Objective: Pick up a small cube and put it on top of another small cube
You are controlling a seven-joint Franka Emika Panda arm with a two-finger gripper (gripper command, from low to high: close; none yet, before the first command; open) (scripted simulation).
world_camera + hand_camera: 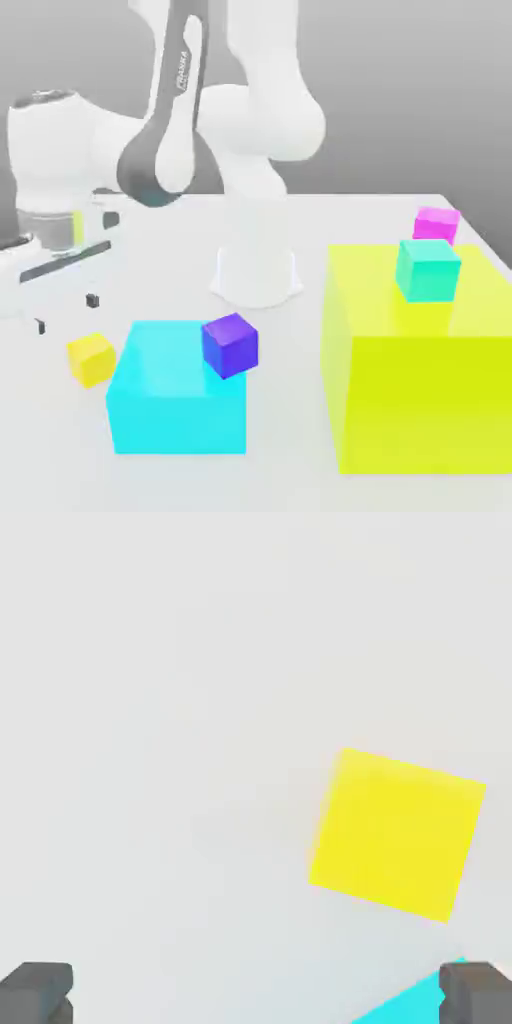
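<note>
Yellow and plain, the small cube (91, 358) was seen resting on the white table (60, 450) just beside the large cyan block (180, 400), offset sideways from beneath the empty, wide-open gripper (65, 312).

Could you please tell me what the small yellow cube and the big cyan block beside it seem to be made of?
Small plain yellow cube: looks like matte plastic or painted wood; flat even colour, no gloss or grain, though a simulator's render leaves this open. Big cyan block: the same matte, uniform finish, with faces differing in shade only.
</note>
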